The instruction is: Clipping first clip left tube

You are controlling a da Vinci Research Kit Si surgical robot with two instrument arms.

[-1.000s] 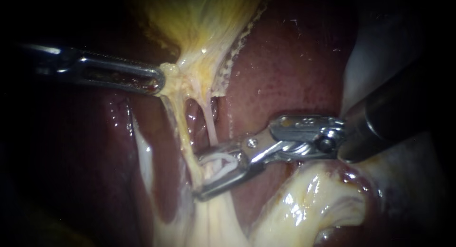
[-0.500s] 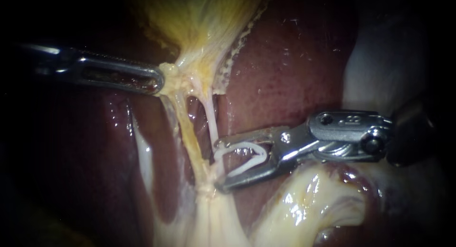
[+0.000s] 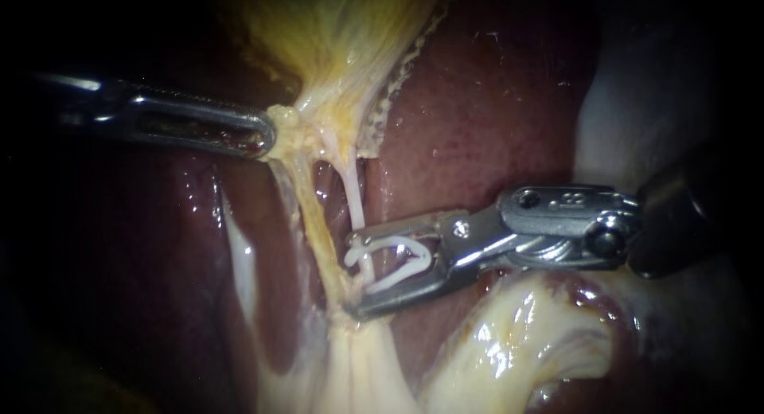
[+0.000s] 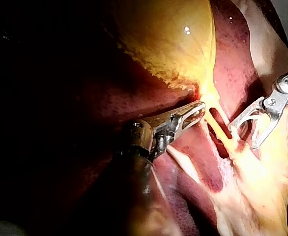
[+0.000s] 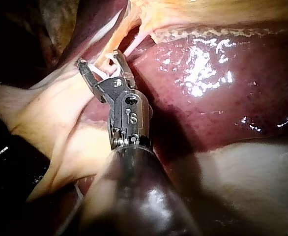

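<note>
My left instrument (image 3: 269, 135) comes in from the left, its jaws shut on pale tissue at the neck of the yellow gallbladder (image 3: 342, 32). Two tubes run down from there: a thicker yellowish left tube (image 3: 314, 223) and a thin white right tube (image 3: 354, 203). My right instrument (image 3: 352, 275) holds a white clip (image 3: 398, 271), still spread wide, between its parted jaws. The thin right tube passes between those jaws. Their tips lie against the left tube. The right wrist view shows the same jaws (image 5: 99, 58) and clip (image 5: 102, 71) at the tubes.
Dark red liver (image 3: 477, 103) lies behind and right of the tubes. A glossy pale fold of tissue (image 3: 517, 334) sits just under the right instrument's shaft. The tubes merge into pale tissue (image 3: 358, 366) below the jaws.
The right instrument drew back to the right off the tubes, then moved left again, ending short of where it was one second ago. The left instrument held still.
</note>
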